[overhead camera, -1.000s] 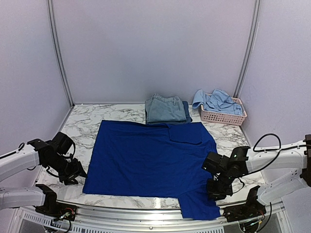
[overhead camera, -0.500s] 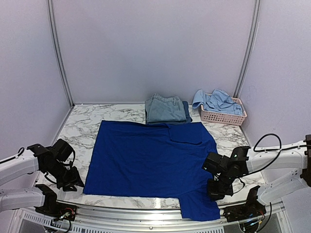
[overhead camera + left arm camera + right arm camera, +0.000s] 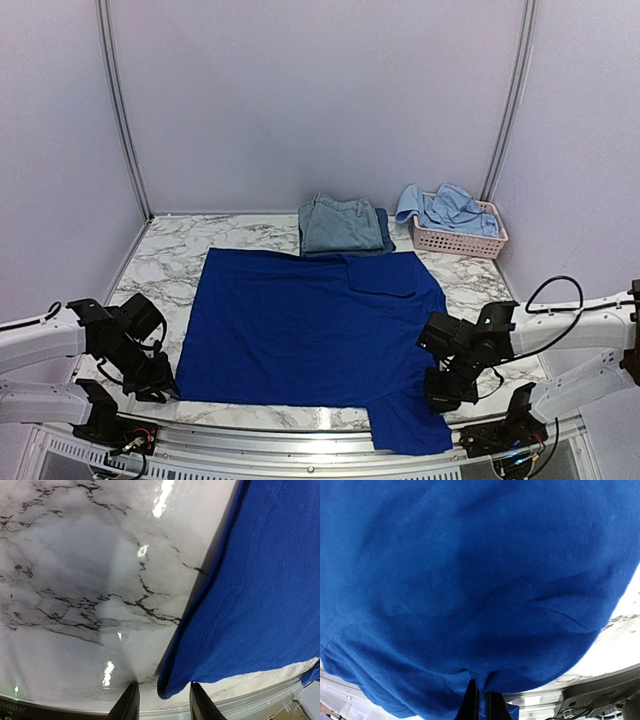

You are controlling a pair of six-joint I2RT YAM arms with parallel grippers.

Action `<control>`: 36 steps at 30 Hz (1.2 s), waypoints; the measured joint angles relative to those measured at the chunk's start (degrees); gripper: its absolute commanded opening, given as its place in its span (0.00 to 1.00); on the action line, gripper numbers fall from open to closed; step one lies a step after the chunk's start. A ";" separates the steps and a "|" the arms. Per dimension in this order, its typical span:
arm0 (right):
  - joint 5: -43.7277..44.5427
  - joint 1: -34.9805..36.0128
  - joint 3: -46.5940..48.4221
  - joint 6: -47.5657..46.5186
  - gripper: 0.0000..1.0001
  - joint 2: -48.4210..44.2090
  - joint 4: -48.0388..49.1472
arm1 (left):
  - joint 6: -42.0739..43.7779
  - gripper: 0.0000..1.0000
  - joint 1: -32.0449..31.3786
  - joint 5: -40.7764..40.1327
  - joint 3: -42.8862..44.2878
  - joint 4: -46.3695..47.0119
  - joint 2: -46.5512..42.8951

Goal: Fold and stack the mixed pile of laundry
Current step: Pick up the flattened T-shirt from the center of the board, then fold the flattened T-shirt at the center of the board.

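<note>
While the soft royal-blue T-shirt [image 3: 310, 325] lies spread flat on the marbled tabletop [image 3: 175, 260], the right gripper [image 3: 481, 699] has its jaws shut on the near-right hem, and the left gripper [image 3: 162, 705] holds its jaws part-open astride the near-left corner, unclamped.

A lab test booth: bare panel walls [image 3: 320, 100] in metal framing [image 3: 124, 110] around a marble-look table [image 3: 165, 255]
</note>
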 measured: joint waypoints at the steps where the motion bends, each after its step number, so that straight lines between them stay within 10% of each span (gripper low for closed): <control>1: -0.07 0.02 0.00 0.04 0.00 -0.55 0.04 | 0.07 0.26 -0.04 0.13 -0.04 0.63 0.79; 6: -0.13 0.04 0.00 0.44 0.00 -2.80 0.07 | -0.63 0.00 -0.15 0.22 -0.04 2.60 2.23; 26: 1.77 -0.50 6.91 6.51 0.00 -14.49 -4.66 | -5.62 0.00 1.25 2.64 9.97 1.44 -1.25; 36: 4.09 -13.14 16.33 -0.04 0.00 -12.09 -5.14 | -2.62 0.00 9.66 2.91 17.79 0.57 3.26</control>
